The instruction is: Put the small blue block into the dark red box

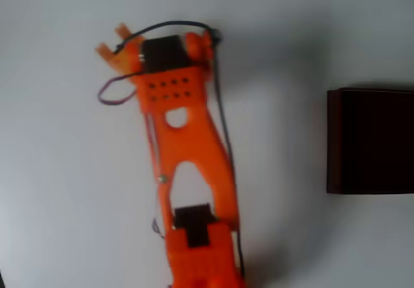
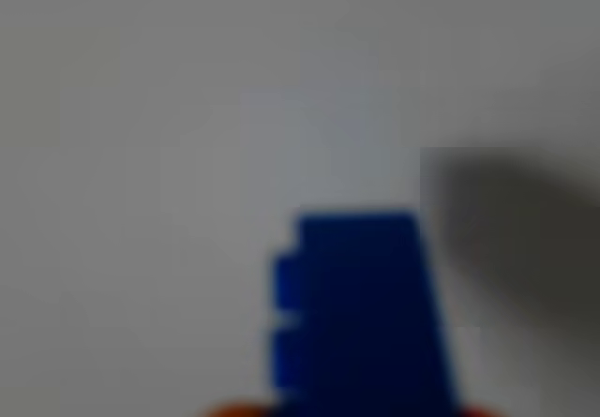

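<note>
Table (image 1: 58, 171), plain white, carries the dark red rectangular box (image 1: 372, 140) at the overhead view's right edge, well apart from the orange gripper (image 1: 111, 41). Blurred wrist view: small blue block (image 2: 361, 314) seemingly held; the claw's grip can't be confirmed.

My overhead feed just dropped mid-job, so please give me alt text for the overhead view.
An orange robot arm reaches up the picture across a pale table, its hand at upper left. The dark red box sits apart at the right edge, its inside almost black. Whether the hand is open or shut cannot be told here.
</note>
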`<control>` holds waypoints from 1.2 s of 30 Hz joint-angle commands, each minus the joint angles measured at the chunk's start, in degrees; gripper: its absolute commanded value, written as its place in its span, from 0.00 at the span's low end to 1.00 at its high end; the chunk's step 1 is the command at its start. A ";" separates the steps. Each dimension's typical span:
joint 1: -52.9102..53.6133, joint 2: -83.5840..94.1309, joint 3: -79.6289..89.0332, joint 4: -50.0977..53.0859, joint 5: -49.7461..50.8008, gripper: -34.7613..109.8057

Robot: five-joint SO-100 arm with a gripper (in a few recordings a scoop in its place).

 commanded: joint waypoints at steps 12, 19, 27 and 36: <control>32.08 53.09 55.72 -18.81 -15.38 0.24; 47.20 51.77 57.30 -25.75 -25.14 0.24; 55.20 32.87 38.76 -24.52 -29.27 0.25; 54.49 25.75 34.01 -23.73 -32.43 0.36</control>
